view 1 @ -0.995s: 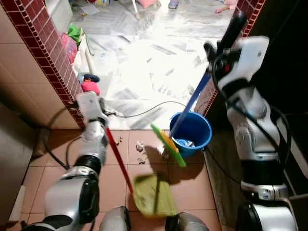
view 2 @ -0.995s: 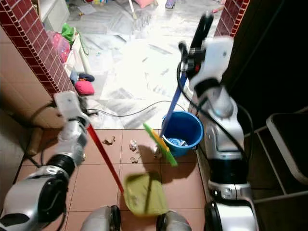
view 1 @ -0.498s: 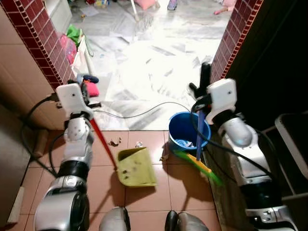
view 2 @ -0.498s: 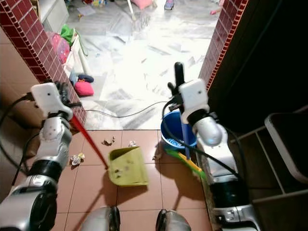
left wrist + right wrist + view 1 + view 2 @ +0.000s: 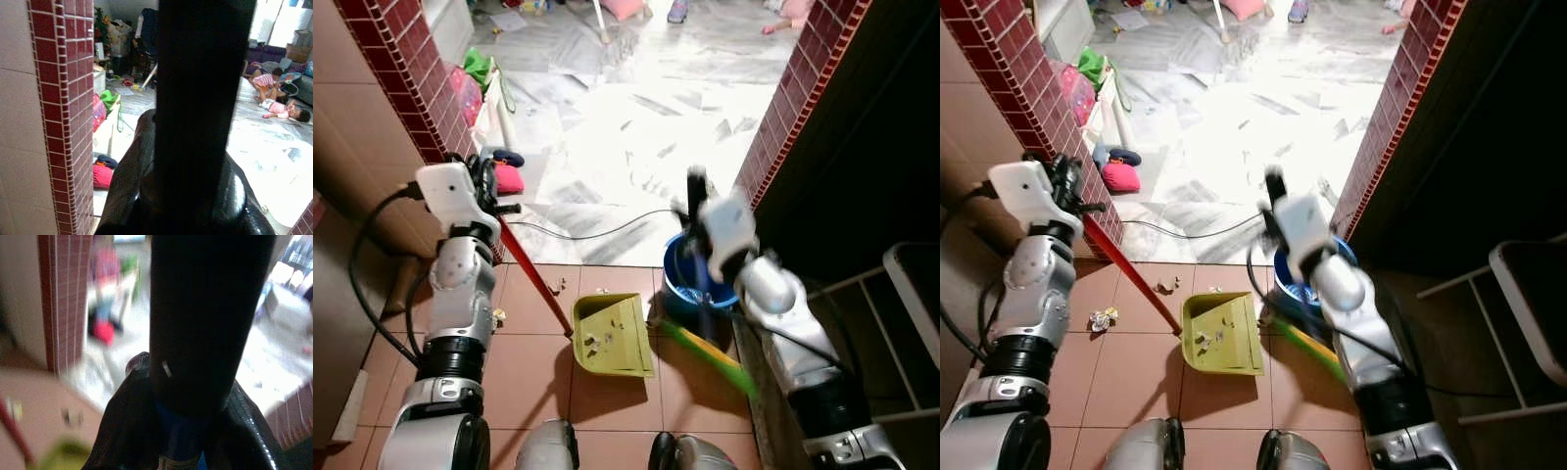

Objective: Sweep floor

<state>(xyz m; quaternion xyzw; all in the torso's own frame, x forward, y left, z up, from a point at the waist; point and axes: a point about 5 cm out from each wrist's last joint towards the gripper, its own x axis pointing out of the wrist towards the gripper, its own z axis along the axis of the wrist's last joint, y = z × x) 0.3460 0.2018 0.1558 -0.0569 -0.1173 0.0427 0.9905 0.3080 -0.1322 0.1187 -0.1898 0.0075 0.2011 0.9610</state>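
A yellow-green dustpan [image 5: 612, 338] is held a little above the terracotta tiles with a few scraps in it. Its red handle [image 5: 533, 279] slants up to my left gripper [image 5: 487, 186], which is shut on the black grip by the brick pillar. My right gripper [image 5: 1275, 191], blurred by motion, is shut on the black top of the broom's blue shaft [image 5: 178, 440]. The green broom head [image 5: 710, 354] lies low on the floor to the right of the dustpan, in front of the blue bucket [image 5: 685, 284]. A crumpled paper [image 5: 1102, 318] and small scraps [image 5: 1167, 285] lie left of the dustpan.
A red brick pillar [image 5: 396, 78] stands on the left and another [image 5: 803, 98] on the right of the doorway to a bright marble floor. A black cable [image 5: 597, 230] crosses the threshold. Toys and a pink cushion [image 5: 509, 178] sit by the left pillar. A rack [image 5: 1528, 304] is at right.
The dustpan has moved forward from beside my feet and is now held above the floor. My right arm has dropped and the broom head has swung low to the right, by the bucket.
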